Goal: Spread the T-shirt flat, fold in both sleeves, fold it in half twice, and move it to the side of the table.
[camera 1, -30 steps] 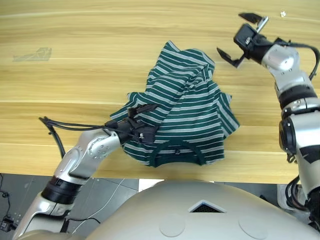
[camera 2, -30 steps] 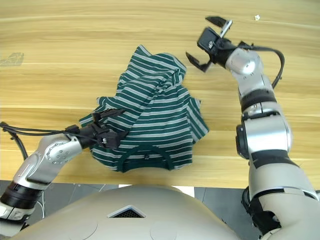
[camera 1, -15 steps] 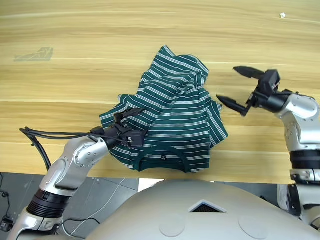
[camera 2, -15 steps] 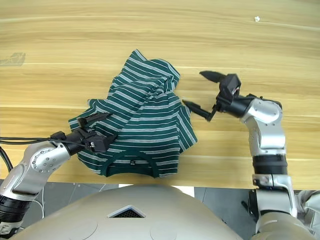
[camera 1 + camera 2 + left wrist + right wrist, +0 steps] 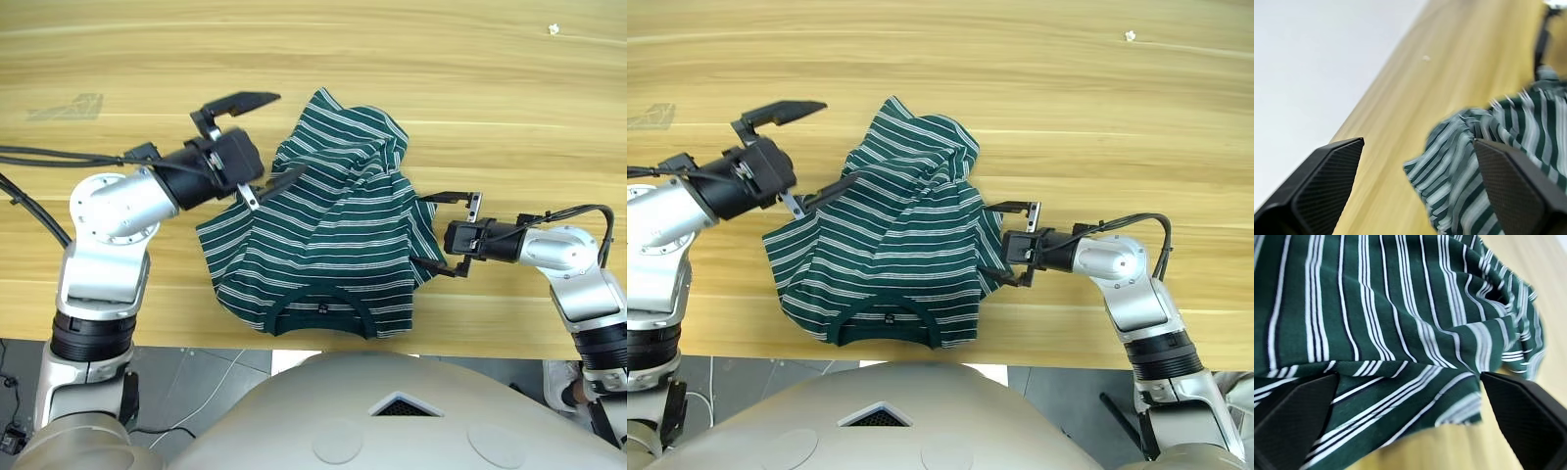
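Fingers (image 5: 238, 101) spread on left gripper (image 5: 290, 131) and right gripper (image 5: 421, 229), the dark green white-striped T-shirt (image 5: 333, 245) lies crumpled on the pale wooden table (image 5: 392, 59); spreading unfinished, every fold remains.

You have bright, even light over the light wooden plank table (image 5: 294, 59), and it looks to come from overhead. A pale sheen lies on the boards beyond the dark green white-striped T-shirt (image 5: 333, 235). Shadows are soft: a thin dark rim under the T-shirt's edges, deeper shade in its folds. In the left wrist view, the area past the table edge is washed-out white. In the right wrist view, the cloth under the T-shirt's overhanging fold is dim.
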Controlling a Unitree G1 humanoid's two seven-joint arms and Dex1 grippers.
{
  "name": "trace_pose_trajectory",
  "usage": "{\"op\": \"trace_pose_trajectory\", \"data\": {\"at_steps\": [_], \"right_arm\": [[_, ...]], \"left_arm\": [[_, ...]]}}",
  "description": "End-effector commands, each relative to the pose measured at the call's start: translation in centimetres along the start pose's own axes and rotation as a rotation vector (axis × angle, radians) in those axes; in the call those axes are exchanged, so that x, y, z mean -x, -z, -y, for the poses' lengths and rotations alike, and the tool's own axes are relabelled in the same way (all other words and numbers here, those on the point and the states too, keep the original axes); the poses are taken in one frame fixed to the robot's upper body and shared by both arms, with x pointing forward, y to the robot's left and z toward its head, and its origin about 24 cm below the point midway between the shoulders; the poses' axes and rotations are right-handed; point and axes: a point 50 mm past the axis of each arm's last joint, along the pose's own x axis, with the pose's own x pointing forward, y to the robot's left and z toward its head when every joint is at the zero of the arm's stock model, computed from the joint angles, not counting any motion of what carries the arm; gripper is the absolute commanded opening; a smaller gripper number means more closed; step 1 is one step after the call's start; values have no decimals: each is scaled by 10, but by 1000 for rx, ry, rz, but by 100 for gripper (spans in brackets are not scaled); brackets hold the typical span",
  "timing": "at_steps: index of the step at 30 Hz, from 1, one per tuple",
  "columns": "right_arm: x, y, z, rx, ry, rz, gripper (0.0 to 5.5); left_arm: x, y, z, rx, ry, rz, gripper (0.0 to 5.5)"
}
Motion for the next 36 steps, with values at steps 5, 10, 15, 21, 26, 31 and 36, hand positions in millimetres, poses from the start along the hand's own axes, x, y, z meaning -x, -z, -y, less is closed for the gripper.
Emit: {"op": "trace_pose_trajectory", "data": {"at_steps": [5, 10, 15, 21, 26, 31, 36], "right_arm": [[-1, 14, -1, 50, -34, -87, 537], [-1, 12, 0, 69, -53, -75, 537], [4, 16, -4, 57, -60, -88, 537], [16, 45, -8, -25, -24, -181, 537], [29, 49, -34, -60, -152, -209, 537], [42, 31, -63, -71, -362, -145, 537], [41, 1, -84, -116, -520, 37, 537]], "left_arm": [[-98, 63, -20, -20, -50, -216, 415], [-131, 96, 4, -70, 2, -390, 415], [-116, 133, 32, -129, 76, -520, 415], [-75, 161, 21, -152, 34, -623, 415], [-33, 175, -3, -129, -66, -694, 415], [-24, 175, -9, -53, -151, -657, 415], [-33, 175, 5, -44, -124, -632, 415]]}}
